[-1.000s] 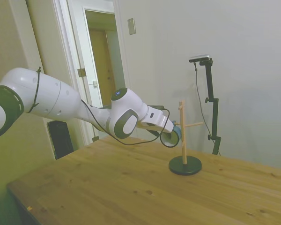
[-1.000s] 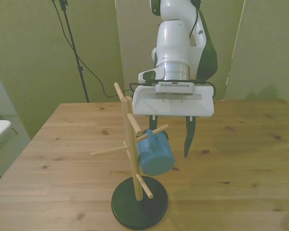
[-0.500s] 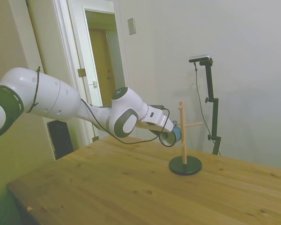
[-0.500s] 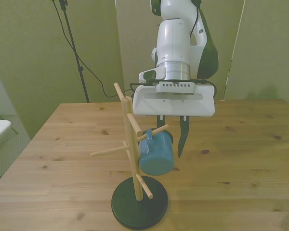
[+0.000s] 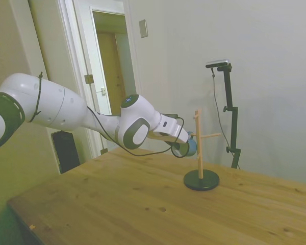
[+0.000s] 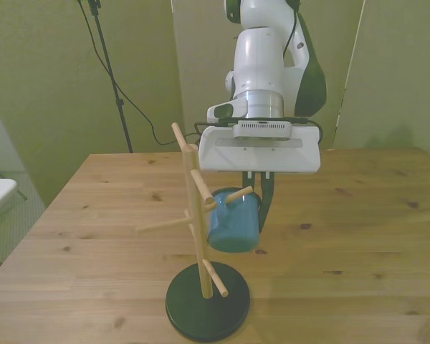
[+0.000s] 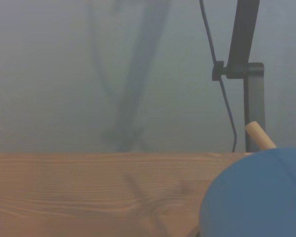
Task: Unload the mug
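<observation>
Gripping is the step you're in, by my read: the gripper (image 6: pixel 247 208) has its dark fingers tight against the mug (image 6: pixel 233 221), one finger showing on the front view's right of the cup, the other hidden behind it. I'd call it clamped on the mug, though the far contact isn't visible.

The mug hangs on the wooden mug tree (image 6: pixel 193 215), its handle side toward the post and an upward-slanting peg (image 6: pixel 238 194) crossing its top. It sits above the black round base (image 6: pixel 207 308), clear of the table (image 6: pixel 358 236). So not unloaded yet.

In the side view the mug (image 5: pixel 187 147) is just beside the post (image 5: pixel 198 145), with the arm reaching in low and nearly level. The wrist view is blurry, showing the blue mug bottom (image 7: pixel 256 197) and a peg tip (image 7: pixel 259 134) poking past it, with the table top and the dark camera stand behind.

What you need next, as I judge it:
- Slide the mug along the peg's slant, up and away from the post, until the handle clears the peg tip.
- Don't pull straight sideways or down; the handle would catch and could tip the tree, since the base is only resting on the table.
- Watch the lower pegs (image 6: pixel 215 278) and the long side peg (image 6: pixel 165 224); the cup body is near them.
- Once free, move well apart from the tree and set the mug on bare wood.

Can't tell how deep the handle sits on the peg.
</observation>
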`<state>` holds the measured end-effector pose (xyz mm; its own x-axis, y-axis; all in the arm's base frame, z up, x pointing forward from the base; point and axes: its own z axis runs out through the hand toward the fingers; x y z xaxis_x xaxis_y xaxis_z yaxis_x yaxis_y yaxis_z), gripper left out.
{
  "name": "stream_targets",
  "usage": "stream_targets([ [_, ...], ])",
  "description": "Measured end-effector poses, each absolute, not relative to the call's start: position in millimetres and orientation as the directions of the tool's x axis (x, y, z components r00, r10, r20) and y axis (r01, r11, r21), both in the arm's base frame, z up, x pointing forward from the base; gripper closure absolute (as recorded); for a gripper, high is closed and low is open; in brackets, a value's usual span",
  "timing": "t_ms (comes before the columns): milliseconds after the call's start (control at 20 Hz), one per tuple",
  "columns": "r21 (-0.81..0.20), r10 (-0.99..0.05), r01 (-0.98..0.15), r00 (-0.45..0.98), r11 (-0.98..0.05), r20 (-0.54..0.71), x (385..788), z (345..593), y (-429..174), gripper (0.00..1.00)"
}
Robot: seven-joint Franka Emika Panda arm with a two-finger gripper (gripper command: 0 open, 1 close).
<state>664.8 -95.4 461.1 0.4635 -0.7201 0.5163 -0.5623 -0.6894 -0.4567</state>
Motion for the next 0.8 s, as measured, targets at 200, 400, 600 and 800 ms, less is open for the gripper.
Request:
stream_targets([
  [200,-0.457,-0.715,-0.555,0.47,-0.695,0.517,660,464,-91,1.0],
  [400,-0.461,-0.71,-0.543,0.477,-0.701,0.518,650,472,-82,1.0],
  [600,-0.457,-0.696,-0.528,0.488,-0.716,0.527,644,479,-72,1.0],
  [800,-0.442,-0.669,-0.504,0.509,-0.742,0.542,645,481,-57,1.0],
])
